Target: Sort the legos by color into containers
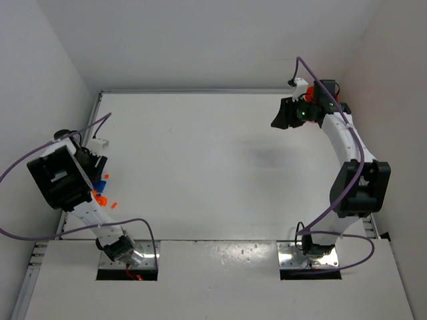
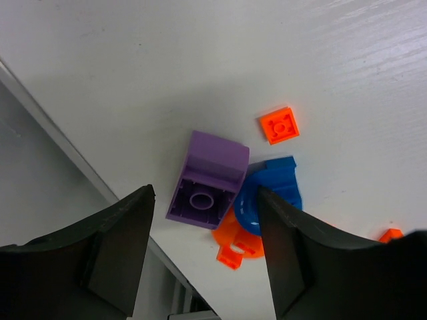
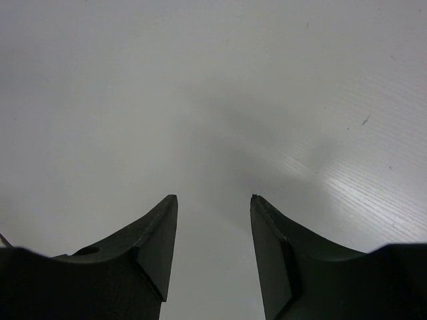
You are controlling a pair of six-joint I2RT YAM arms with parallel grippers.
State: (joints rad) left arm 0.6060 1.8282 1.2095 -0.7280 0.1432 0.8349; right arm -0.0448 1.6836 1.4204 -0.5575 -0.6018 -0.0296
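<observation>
In the left wrist view my left gripper [image 2: 205, 191] is open and hangs above a small heap of legos by the table's left edge. A purple brick [image 2: 208, 179] lies studs down in line with the gap between the fingers. A blue round piece [image 2: 272, 190] and a flat orange piece [image 2: 237, 241] overlap beside it. An orange square plate [image 2: 280, 125] lies apart, farther out. My right gripper [image 3: 214, 197] is open over bare table at the back right [image 1: 283, 115]. An orange container [image 1: 309, 86] shows only in part behind the right wrist.
The table's left rail [image 2: 60, 140] runs close beside the heap. Another orange bit [image 2: 390, 235] peeks out past the right finger. From above, orange [image 1: 100, 197] and blue [image 1: 105, 177] pieces show next to the left arm. White walls close in the table.
</observation>
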